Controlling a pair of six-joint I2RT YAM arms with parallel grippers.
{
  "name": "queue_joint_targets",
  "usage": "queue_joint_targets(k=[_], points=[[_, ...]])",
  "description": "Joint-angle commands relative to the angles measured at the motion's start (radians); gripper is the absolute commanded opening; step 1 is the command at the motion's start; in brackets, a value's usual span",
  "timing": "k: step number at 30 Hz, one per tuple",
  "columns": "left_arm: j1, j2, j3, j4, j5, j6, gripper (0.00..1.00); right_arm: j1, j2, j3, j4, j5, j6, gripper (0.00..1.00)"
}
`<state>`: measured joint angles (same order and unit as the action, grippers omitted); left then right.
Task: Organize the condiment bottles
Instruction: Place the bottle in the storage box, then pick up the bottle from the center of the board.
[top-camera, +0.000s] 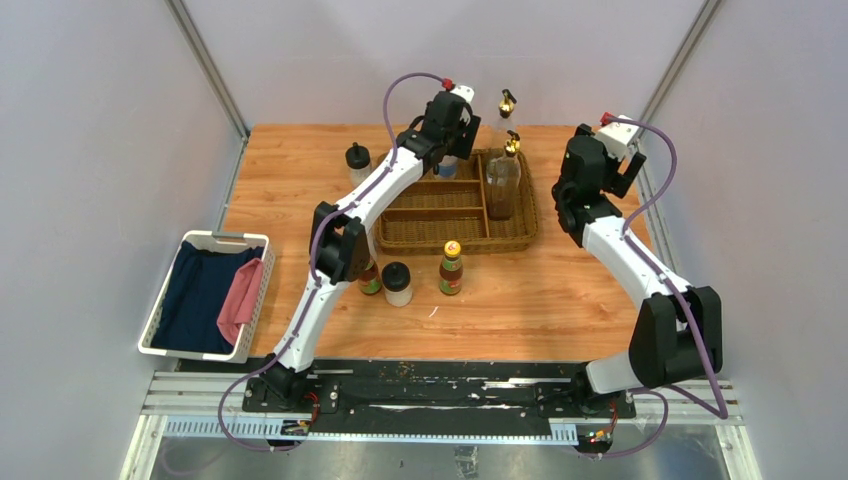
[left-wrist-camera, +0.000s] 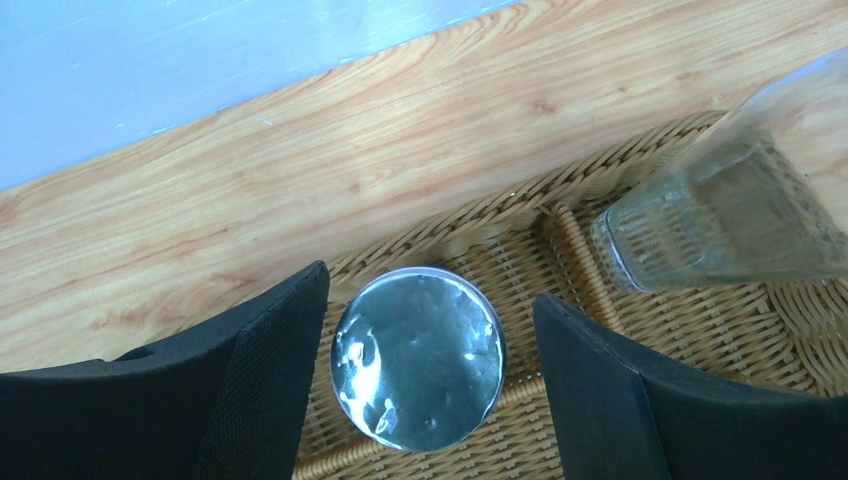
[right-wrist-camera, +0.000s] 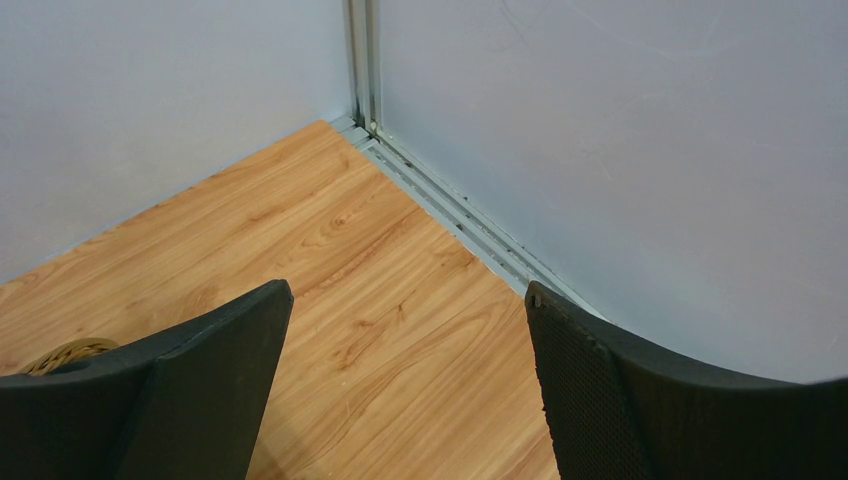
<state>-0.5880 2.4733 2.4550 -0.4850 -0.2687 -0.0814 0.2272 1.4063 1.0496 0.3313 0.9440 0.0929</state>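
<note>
Overhead, the left gripper (left-wrist-camera: 430, 290) hangs at the far-left corner of the wicker tray (left-wrist-camera: 470, 222); its fingers stand parted either side of a silver-lidded shaker (left-wrist-camera: 418, 358) sitting in that compartment, with a gap showing at the right finger; a cruet (left-wrist-camera: 720, 215) stands in the neighbouring compartment; the right gripper (right-wrist-camera: 405, 300) gapes wide over bare table (right-wrist-camera: 380, 260), holding nothing; a sauce bottle (top-camera: 451, 267) and a black-lidded jar (top-camera: 397, 283) stand just in front of the tray.

Wicker tray (top-camera: 455, 243); white basket (top-camera: 228, 237), left, holding blue cloth (top-camera: 200, 290), pink cloth (top-camera: 240, 298).
</note>
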Motion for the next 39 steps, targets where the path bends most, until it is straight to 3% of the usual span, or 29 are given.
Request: queue_joint_targets(k=[1, 11, 21, 34, 39], points=[[0.008, 0.016, 0.015, 0.037, 0.006, 0.002, 0.81, 0.015, 0.008, -0.009, 0.03, 0.031, -0.008, 0.91], [0.007, -0.007, -0.002, 0.071, -0.024, 0.015, 0.85, 0.016, 0.017, 0.004, 0.038, 0.029, -0.026, 0.91], [0.008, -0.142, -0.094, 0.102, -0.086, 0.02, 0.91, 0.024, -0.003, 0.026, 0.026, 0.029, -0.044, 0.91], [-0.027, -0.496, -0.322, 0.123, -0.078, -0.033, 0.92, 0.053, -0.107, 0.065, -0.091, -0.018, -0.063, 0.91], [-0.042, -0.684, -0.492, 0.173, 0.0, -0.102, 0.92, 0.108, -0.137, 0.093, -0.143, -0.02, -0.088, 0.9]])
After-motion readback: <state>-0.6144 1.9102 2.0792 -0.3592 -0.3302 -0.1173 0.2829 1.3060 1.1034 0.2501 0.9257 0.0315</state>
